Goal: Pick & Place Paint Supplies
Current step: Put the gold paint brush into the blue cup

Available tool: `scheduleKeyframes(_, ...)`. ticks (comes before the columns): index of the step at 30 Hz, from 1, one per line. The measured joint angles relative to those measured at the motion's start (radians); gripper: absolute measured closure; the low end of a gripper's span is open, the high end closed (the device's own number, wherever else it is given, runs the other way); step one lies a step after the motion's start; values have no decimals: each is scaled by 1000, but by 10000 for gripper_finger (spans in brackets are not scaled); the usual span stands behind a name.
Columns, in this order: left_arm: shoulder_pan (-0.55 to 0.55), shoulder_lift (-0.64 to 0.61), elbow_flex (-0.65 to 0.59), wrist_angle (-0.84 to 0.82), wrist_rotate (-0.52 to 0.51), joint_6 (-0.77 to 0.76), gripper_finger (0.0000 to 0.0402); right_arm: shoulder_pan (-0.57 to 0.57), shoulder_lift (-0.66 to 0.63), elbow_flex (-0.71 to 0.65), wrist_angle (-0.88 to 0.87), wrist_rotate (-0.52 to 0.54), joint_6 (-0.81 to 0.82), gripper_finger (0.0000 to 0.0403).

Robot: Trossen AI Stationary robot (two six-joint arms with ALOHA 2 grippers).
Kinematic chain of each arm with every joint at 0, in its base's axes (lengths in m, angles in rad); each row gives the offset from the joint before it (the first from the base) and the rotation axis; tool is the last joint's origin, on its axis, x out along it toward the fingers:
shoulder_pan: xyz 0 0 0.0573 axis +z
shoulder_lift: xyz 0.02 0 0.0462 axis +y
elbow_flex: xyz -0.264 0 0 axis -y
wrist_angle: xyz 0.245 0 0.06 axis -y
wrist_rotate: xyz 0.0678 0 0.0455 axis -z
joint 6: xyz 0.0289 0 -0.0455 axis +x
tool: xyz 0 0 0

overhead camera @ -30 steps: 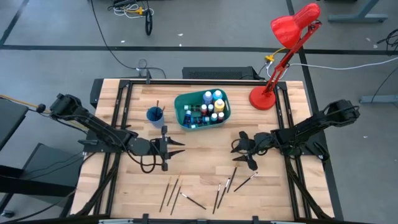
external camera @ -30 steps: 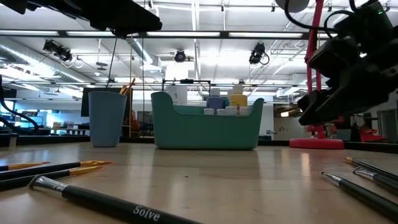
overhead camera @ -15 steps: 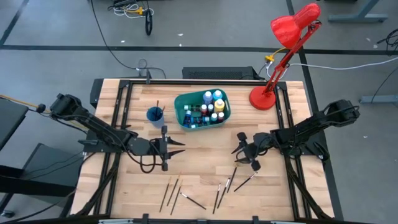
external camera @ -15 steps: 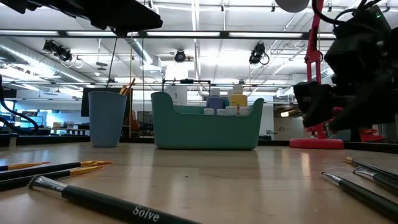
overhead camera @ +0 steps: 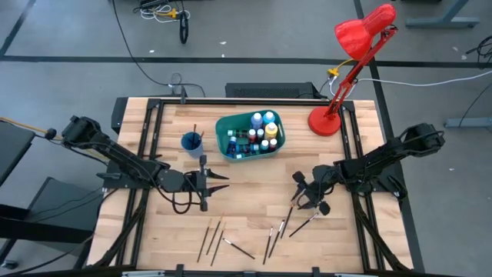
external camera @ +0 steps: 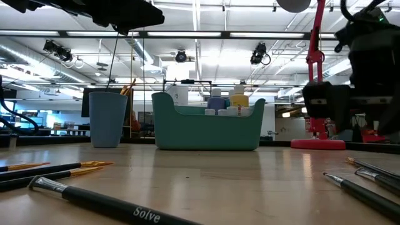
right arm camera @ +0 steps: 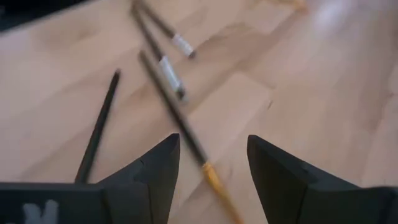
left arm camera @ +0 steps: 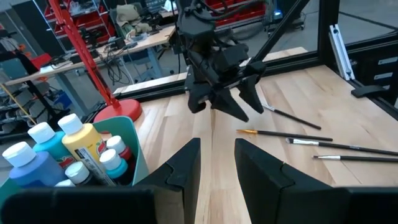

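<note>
Teal bin (external camera: 208,128) — blue cup (external camera: 108,119) beside — brushes (external camera: 94,197) nearer.

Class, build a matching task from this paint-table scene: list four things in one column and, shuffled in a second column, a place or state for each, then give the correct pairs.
Things:
1. paint bottles
2. right gripper
3. small blue cup
4. red lamp

Places or states:
A. at the table's far right corner
B. open, poised over loose brushes
C. standing inside the teal bin
D. beside the bin, holding brushes

Pairs: 1-C, 2-B, 3-D, 4-A
</note>
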Motion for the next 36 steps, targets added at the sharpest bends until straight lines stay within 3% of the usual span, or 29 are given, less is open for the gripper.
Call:
scheduleKeyframes(5, 0, 0, 0, 0, 0, -2, 292, 0, 0, 0, -29, 55, -30, 211)
scheduleKeyframes(12, 0, 0, 0, 0, 0, -3, 292, 0, 18, 0, -12, 9, -27, 211)
scheduleKeyframes(22, 0, 0, 0, 0, 0, -7, 292, -4, 208, 0, 120, 54, -55, 211)
scheduleKeyframes(26, 0, 0, 0, 0, 0, -7, 292, -12, 268, 2, 165, 28, -51, 213)
scheduleKeyframes(30, 0, 0, 0, 0, 0, -7, 292, -14, 305, 5, 172, -22, -44, 245)
scheduleKeyframes(36, 0, 0, 0, 4, 0, -16, 292, -20, 318, 5, 178, -35, -35, 336)
